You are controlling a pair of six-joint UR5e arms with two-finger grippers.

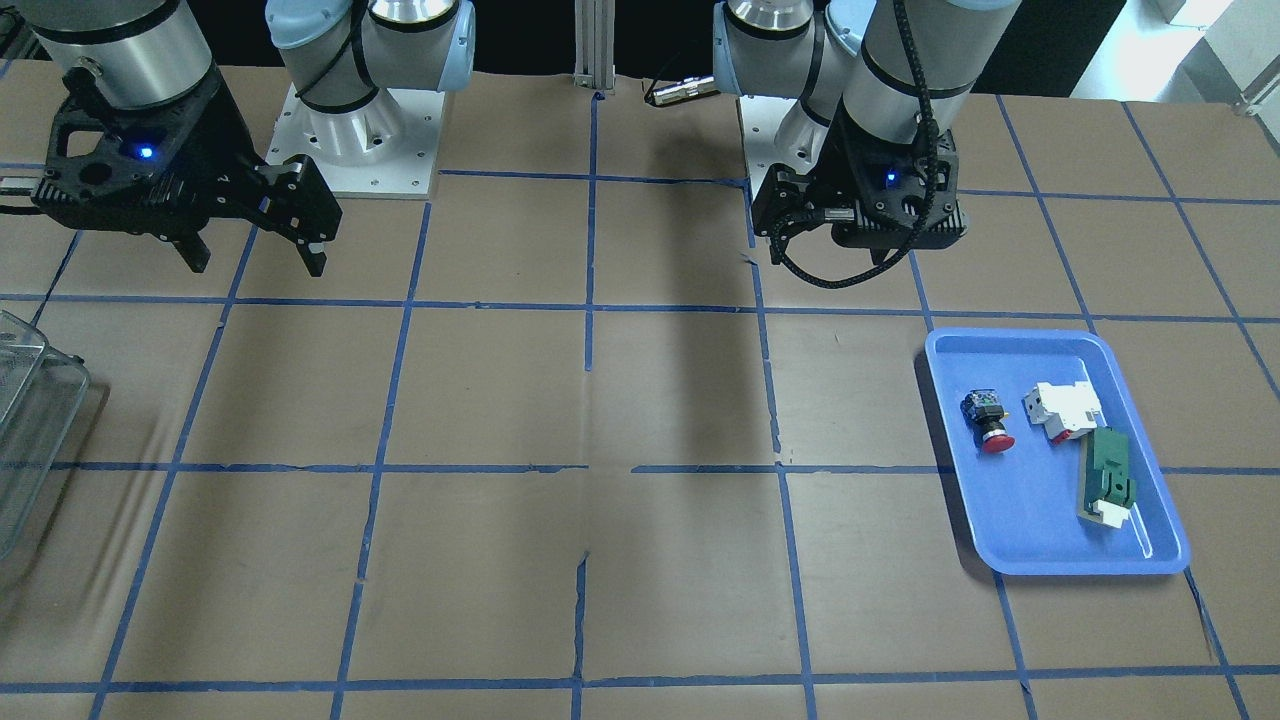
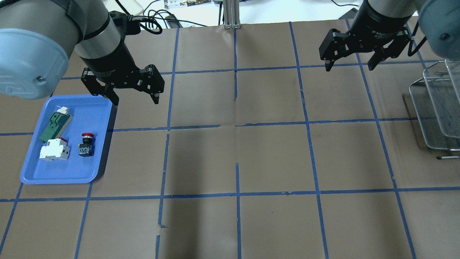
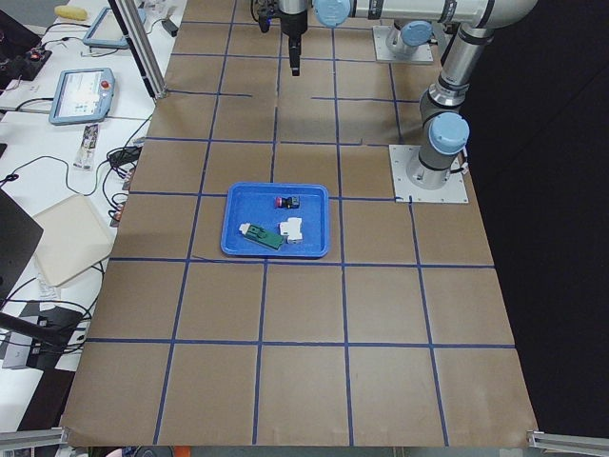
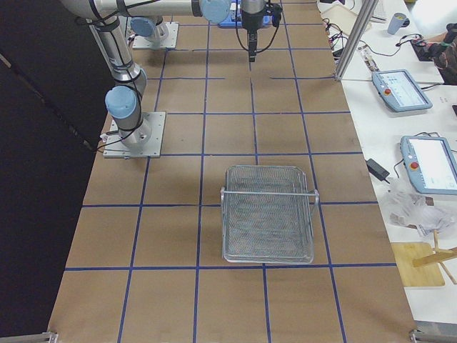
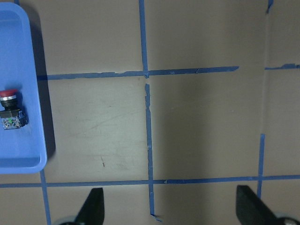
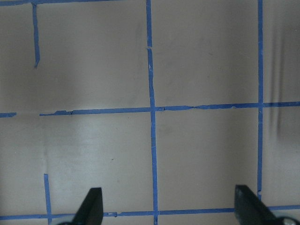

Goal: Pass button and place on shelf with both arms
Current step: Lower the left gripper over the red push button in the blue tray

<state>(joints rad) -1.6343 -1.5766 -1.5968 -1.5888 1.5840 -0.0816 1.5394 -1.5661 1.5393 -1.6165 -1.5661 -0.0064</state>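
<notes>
The button [image 2: 86,143], with a red cap and black body, lies on its side in a blue tray [image 2: 36,177]. It also shows in the front view [image 1: 988,420] and at the left edge of the left wrist view [image 5: 10,110]. My left gripper [image 2: 136,100] is open and empty. It hangs above the table just past the tray's far right corner, apart from the button. My right gripper [image 2: 349,66] is open and empty, high over the far right of the table. The wire shelf [image 2: 435,108] stands at the right edge.
A white block with red tabs [image 2: 54,149] and a green flat part [image 2: 55,126] lie in the tray beside the button. The brown table carries a blue tape grid [image 2: 236,122]. The shelf also shows in the exterior right view [image 4: 268,214].
</notes>
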